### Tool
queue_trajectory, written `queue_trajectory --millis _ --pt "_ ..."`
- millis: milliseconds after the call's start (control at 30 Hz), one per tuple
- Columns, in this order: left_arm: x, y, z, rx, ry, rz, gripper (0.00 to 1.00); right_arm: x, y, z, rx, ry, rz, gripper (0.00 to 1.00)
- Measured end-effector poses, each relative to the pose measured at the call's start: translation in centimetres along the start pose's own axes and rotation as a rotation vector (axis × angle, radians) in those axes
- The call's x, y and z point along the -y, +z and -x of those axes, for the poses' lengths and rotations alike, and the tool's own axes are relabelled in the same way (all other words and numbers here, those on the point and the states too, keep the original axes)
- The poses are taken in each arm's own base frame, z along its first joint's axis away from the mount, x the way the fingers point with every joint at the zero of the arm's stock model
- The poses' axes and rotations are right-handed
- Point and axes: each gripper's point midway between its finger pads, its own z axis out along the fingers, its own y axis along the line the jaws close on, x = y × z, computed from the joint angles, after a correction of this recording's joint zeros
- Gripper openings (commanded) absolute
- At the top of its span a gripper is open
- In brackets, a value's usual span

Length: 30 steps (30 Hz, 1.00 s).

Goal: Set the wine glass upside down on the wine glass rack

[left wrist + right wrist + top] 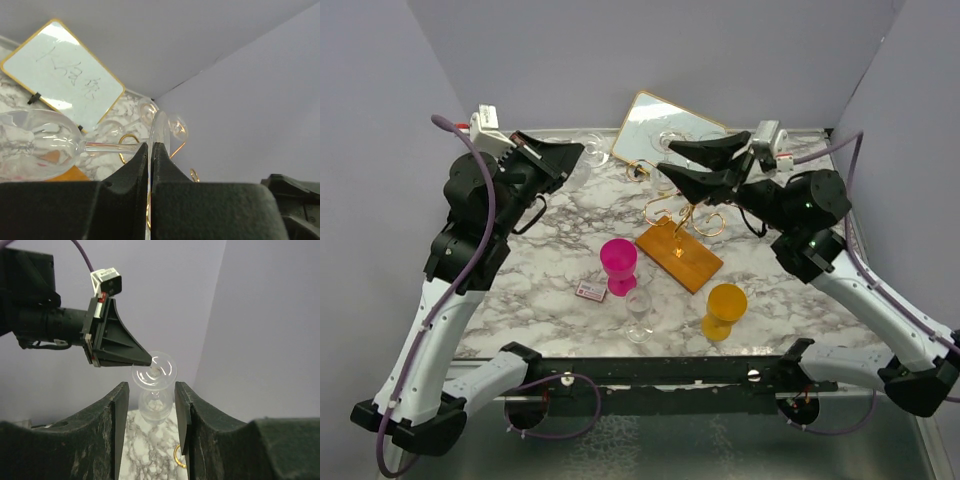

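Observation:
My left gripper (572, 156) is shut on the foot rim of a clear wine glass (593, 152), held above the table's back left. In the left wrist view the stem runs sideways from the gripper (150, 146) to the bowl of the wine glass (35, 150). The right gripper (665, 162) is open and points left at the glass, a short gap away. Seen from the right wrist, the wine glass (154, 371) shows foot-first beyond the open gripper (151, 392). The gold wire wine glass rack (682, 212) stands on its wooden base (680, 257) at mid-table.
A gold-framed whiteboard (665, 125) leans at the back. A pink goblet (618, 265), a yellow goblet (725, 308) and a second clear glass (639, 312) stand in front of the rack. A small card (590, 291) lies beside the pink goblet.

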Motion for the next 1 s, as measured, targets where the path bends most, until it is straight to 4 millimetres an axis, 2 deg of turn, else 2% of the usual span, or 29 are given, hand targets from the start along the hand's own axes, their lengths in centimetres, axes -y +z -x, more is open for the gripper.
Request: queue_trajectory --millis 167,333,533,767,1000 --pt "-2.3 0.2 -3.5 -0.108 -0.023 0.025 0.0 0.2 -2.9 0.7 -0.021 0.058 -0.095 0.4" --pt "-3.9 -0.5 -6.5 -0.206 -0.082 0.033 0.0 1.0 -4.9 0.3 -0.044 0.117 -0.2 0.39" --pt "-4.5 -0.6 -9.8 -0.341 -0.159 0.022 0.0 1.5 -5.7 -1.2 -0.09 0.168 -0.254 0.38" --pt "-2.8 -0.2 -10.1 -0.372 -0.216 -0.064 0.0 1.6 -6.0 -2.2 -0.114 0.209 -0.279 0.37" --pt "-2.4 1.3 -10.8 -0.398 -0.271 -0.1 0.0 1.6 -6.5 -2.1 -0.111 0.231 -0.3 0.37"
